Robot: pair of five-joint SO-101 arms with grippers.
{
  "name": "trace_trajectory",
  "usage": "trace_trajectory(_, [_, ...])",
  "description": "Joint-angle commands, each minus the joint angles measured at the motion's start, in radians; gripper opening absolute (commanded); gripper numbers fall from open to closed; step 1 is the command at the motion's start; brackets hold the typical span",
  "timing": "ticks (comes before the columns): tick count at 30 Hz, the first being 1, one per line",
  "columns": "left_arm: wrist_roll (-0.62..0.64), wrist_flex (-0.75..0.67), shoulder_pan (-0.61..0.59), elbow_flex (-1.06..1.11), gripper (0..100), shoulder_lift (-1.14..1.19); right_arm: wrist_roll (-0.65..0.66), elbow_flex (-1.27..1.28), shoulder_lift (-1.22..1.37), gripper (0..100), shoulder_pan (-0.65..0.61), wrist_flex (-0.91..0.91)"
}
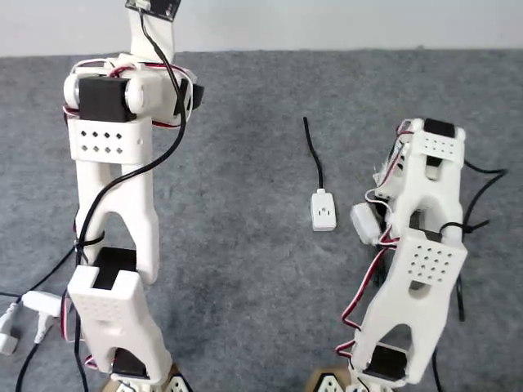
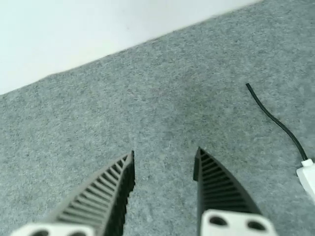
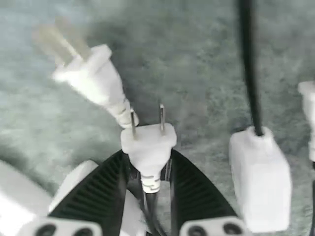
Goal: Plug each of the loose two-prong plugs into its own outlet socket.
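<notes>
left arm stretched forward with jaws apart; right arm bent, jaws clamped on a plug.

The edge cuts off the outlet socket.

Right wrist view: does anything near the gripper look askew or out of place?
Yes. The right gripper holds one plug straight, but a second plug sits tilted right beside it, its cord end at the held plug's prong. The two may tangle. The outlet socket looks normal.
</notes>
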Motion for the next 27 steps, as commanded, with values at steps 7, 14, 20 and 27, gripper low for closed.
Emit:
trace_trajectory(7, [0.012,0.003,-0.003,-0.012,19,-0.017,-0.009,-0.028,-0.252,0.9,-0.071,0.031])
trace_trajectory(14, [0.011,0.003,-0.005,-0.015,19,-0.018,-0.017,-0.028,-0.378,0.9,-0.254,0.09])
trace_trajectory(20, [0.011,0.023,-0.054,-0.071,19,-0.018,-0.052,-0.029,-0.437,0.9,-0.407,0.111])
trace_trajectory(27, [0.011,0.031,-0.092,-0.094,19,-0.018,-0.015,-0.032,-0.493,0.9,-0.387,0.122])
